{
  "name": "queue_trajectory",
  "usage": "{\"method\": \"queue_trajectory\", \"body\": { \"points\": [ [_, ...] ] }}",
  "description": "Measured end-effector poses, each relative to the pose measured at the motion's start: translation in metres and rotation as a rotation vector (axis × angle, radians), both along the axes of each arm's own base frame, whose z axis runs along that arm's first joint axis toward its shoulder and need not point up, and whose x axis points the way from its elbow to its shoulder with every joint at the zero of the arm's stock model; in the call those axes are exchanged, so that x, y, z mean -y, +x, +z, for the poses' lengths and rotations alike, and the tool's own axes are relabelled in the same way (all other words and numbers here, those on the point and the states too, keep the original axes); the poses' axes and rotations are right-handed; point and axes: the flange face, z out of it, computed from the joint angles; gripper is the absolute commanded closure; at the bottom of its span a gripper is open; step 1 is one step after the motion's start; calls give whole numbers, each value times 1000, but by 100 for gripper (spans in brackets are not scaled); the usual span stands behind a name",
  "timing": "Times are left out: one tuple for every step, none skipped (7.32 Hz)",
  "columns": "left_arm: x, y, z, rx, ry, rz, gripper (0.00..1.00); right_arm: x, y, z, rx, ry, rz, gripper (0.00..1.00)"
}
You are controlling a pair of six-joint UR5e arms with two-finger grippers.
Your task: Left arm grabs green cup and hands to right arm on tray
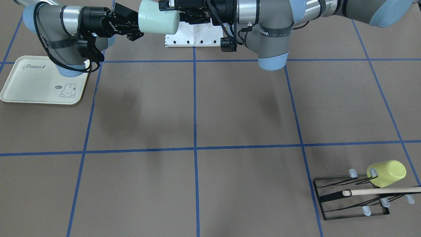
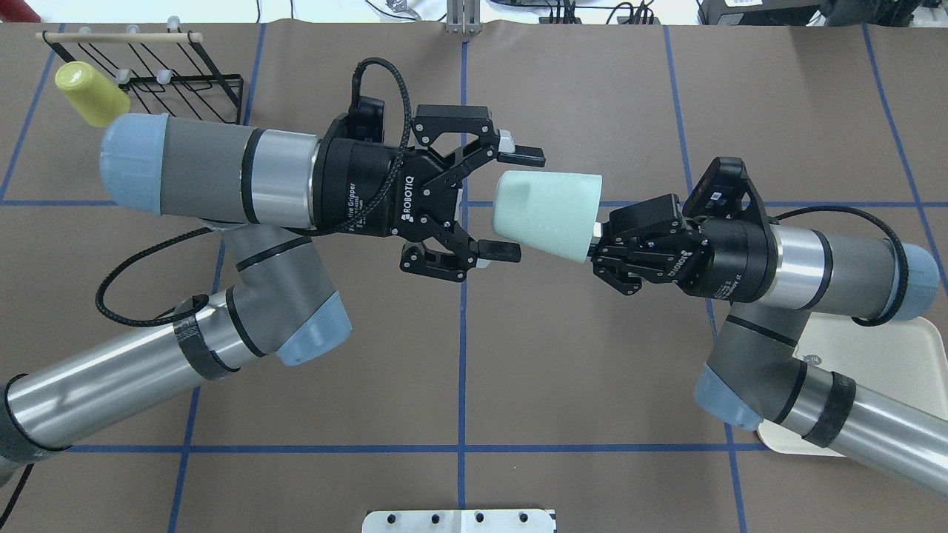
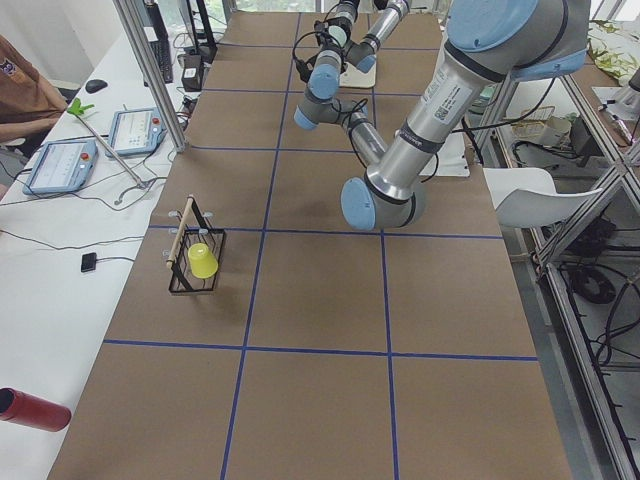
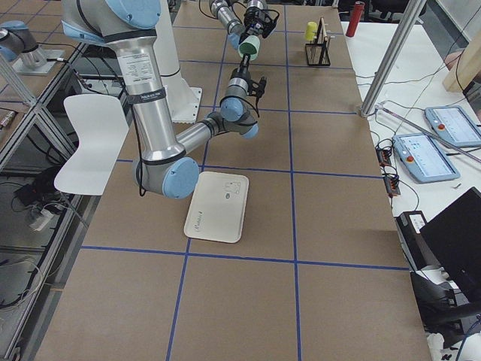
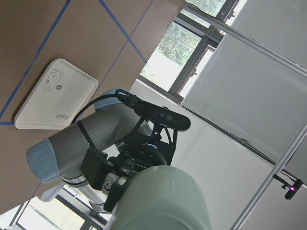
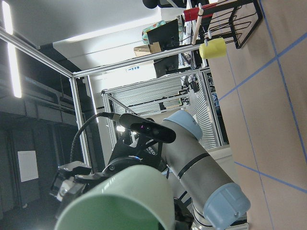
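The pale mint-green cup (image 2: pixel 548 215) hangs on its side in the air between the two arms, over the middle of the table. My right gripper (image 2: pixel 595 240) is shut on the cup's wide rim end. My left gripper (image 2: pixel 517 203) is open, its fingers (image 2: pixel 522 155) spread either side of the cup's narrow bottom end without touching it. In the front-facing view the cup (image 1: pixel 158 20) sits between the right gripper (image 1: pixel 135 28) and the left gripper. The cream rabbit tray (image 1: pixel 39 82) lies flat and bare under the right arm; it also shows in the overhead view (image 2: pixel 874 348).
A black wire rack (image 1: pixel 352 197) with a wooden dowel stands at the far left corner, with a yellow-lime cup (image 1: pixel 386 172) hung on it. A white base plate (image 1: pixel 194 38) lies at the robot's edge of the table.
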Motion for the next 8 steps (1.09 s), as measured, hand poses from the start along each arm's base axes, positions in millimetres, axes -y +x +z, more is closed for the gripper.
{"method": "queue_trajectory", "body": {
  "points": [
    [0, -5, 2, -2, 4, -5, 0, -1, 2, 3, 4, 2, 0, 100],
    [1, -11, 8, 5, 1, -13, 0, -4, 9, 16, 6, 0, -1, 100],
    [8, -18, 15, 23, -9, -30, 0, -9, 16, 36, -10, -12, 0, 100],
    [19, -22, 18, 62, -20, -62, 0, -13, 24, 60, -50, -35, 1, 100],
    [30, -24, 19, 111, -20, -102, 0, -15, 33, 84, -116, -70, 7, 100],
    [38, -26, 19, 150, -23, -129, 0, -9, 44, 104, -215, -97, 15, 100],
    [46, -28, 19, 177, -33, -147, 0, 4, 60, 117, -336, -96, 14, 100],
    [51, -28, 20, 200, -40, -160, 0, 22, 83, 130, -471, -79, 9, 100]
  ]
}}
